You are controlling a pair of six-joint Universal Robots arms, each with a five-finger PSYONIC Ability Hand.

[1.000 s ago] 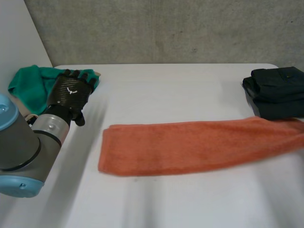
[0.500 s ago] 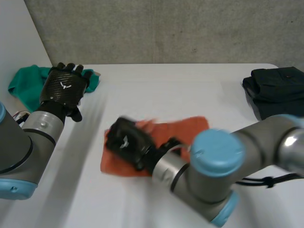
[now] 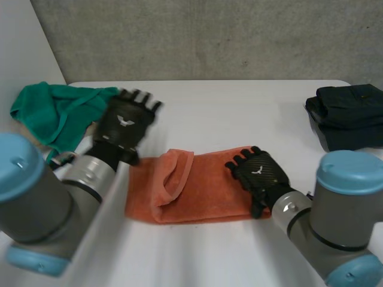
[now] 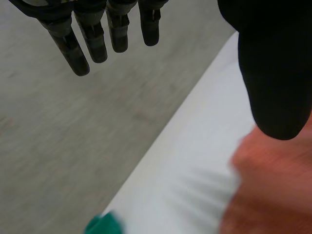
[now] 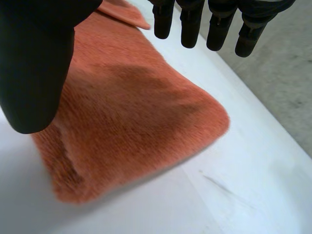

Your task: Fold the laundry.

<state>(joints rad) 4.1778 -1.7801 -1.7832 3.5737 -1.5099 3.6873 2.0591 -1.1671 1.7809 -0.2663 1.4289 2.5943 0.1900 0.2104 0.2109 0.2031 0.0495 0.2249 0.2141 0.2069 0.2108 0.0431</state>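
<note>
Head view with both wrist views. The orange towel (image 3: 197, 185) lay flat on the white desk (image 3: 239, 107), doubled over on itself, with a loose lip of cloth turned up near its left end. My right robot hand (image 3: 258, 173) was over the towel's right end. In its wrist view the fingers (image 5: 187, 24) were straight and spread, the thumb stood well apart from them, and nothing was pinched. I could not tell whether the palm touched the cloth. My left robot hand (image 3: 124, 124) was just beyond the towel's far left corner, over bare desk and apart from the cloth. Its fingers (image 4: 78, 48) too were straight and spread, the thumb wide of them, holding nothing. A green cloth (image 3: 48, 110) lay crumpled well to the left of the towel, at the desk's edge. A stack of dark folded clothes (image 3: 350, 116) sat well beyond the towel's right end, toward the far side.
</note>
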